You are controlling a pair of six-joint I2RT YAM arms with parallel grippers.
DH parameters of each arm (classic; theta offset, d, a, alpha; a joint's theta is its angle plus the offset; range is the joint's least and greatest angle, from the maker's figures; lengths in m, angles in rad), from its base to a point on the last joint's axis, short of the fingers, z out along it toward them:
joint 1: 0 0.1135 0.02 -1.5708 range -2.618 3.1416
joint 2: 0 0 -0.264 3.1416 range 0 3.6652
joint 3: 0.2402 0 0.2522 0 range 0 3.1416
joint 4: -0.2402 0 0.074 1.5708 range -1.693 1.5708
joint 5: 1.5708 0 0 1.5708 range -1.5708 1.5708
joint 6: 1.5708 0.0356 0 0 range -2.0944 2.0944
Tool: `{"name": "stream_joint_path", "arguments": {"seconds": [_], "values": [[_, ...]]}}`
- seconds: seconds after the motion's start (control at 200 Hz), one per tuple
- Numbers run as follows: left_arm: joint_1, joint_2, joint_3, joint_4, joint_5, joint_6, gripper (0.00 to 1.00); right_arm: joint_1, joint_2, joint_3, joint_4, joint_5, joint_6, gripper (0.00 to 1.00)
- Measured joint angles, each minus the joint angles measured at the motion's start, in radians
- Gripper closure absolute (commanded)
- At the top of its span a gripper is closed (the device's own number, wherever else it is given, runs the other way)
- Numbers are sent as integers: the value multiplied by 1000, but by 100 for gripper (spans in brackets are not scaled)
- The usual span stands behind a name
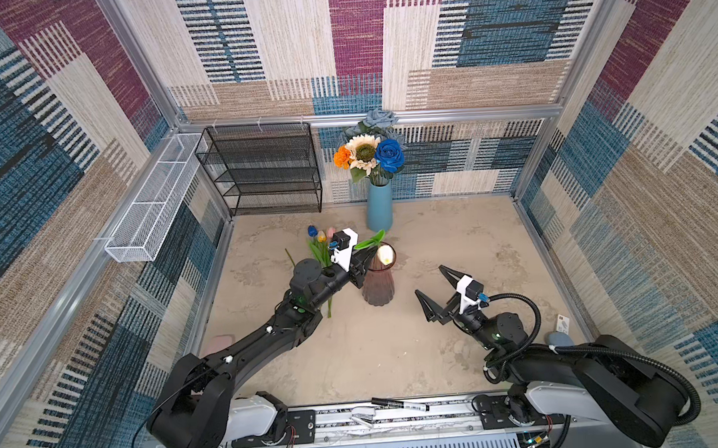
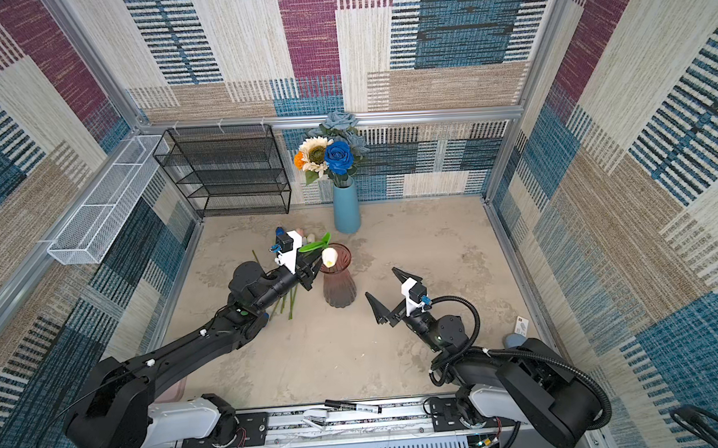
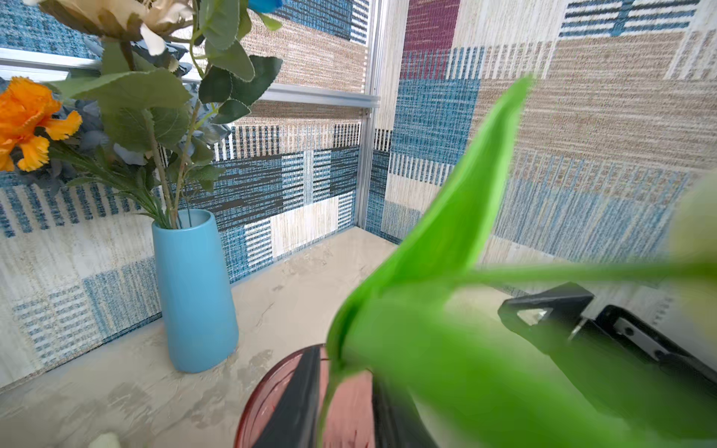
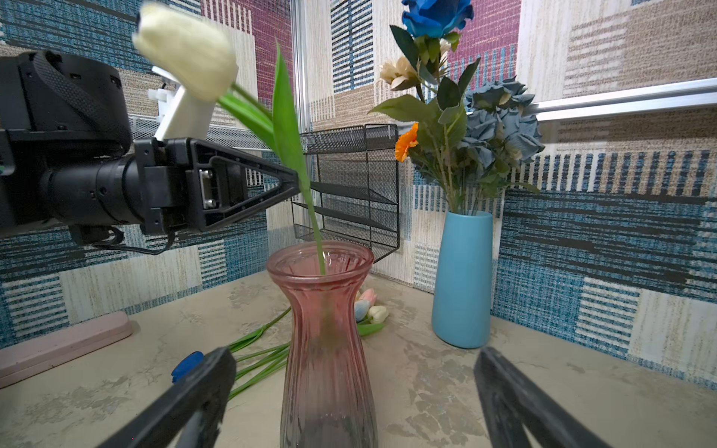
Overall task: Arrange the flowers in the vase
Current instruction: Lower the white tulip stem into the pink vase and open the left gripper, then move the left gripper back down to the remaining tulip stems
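Markings: the print on the marker pen (image 1: 400, 404) on the front rail is too small to read, as is the mark on the card (image 1: 562, 323) at the right wall.

Count: two vases. The blue vase (image 1: 379, 207) holds one cream sunflower (image 1: 362, 152), one orange marigold (image 1: 341, 156), one bright blue rose (image 1: 389, 155) and a cluster of dusty-blue roses (image 1: 379, 118). The pink glass vase (image 1: 379, 286) holds one white tulip (image 1: 385, 255). The right wrist view shows four loose tulips (image 4: 368, 306) on the table behind the pink glass vase.

Left gripper (image 1: 371, 260): positioned at the pink vase rim. In the left wrist view the jaws are slightly parted around the tulip stem, and a blurred leaf hides any contact.

Right gripper (image 1: 429, 279): jaws spread wide, empty, near the pink glass vase.

View differences: only the right wrist view shows the stem (image 4: 320, 248) entering the vase mouth. In both top views the bloom covers the opening
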Motion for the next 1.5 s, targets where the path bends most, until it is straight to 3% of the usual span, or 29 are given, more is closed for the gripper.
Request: {"name": "stream_joint_path", "arguments": {"seconds": [0.15,0.276,0.566,0.611,0.721,0.787,1.007,1.232,1.498], "values": [[0,-61,56,-184,-22,56,65,0,1,0,0,-1,0,0],[0,-76,144,-362,-18,119,67,0,7,3,0,0,0,0],[2,34,415,-816,80,247,59,0,21,9,0,-1,4,0],[2,55,456,-881,87,280,54,0,21,9,0,-1,4,0],[2,89,528,-1020,109,327,27,0,22,9,0,-1,4,0],[2,97,561,-1090,113,351,21,0,24,10,0,-1,4,0],[1,166,708,-1320,133,462,23,0,32,13,0,-1,4,0],[0,303,873,-1569,40,540,29,0,32,13,0,-1,4,0],[-1,288,900,-1627,-42,584,28,0,34,13,0,0,4,0]]}}
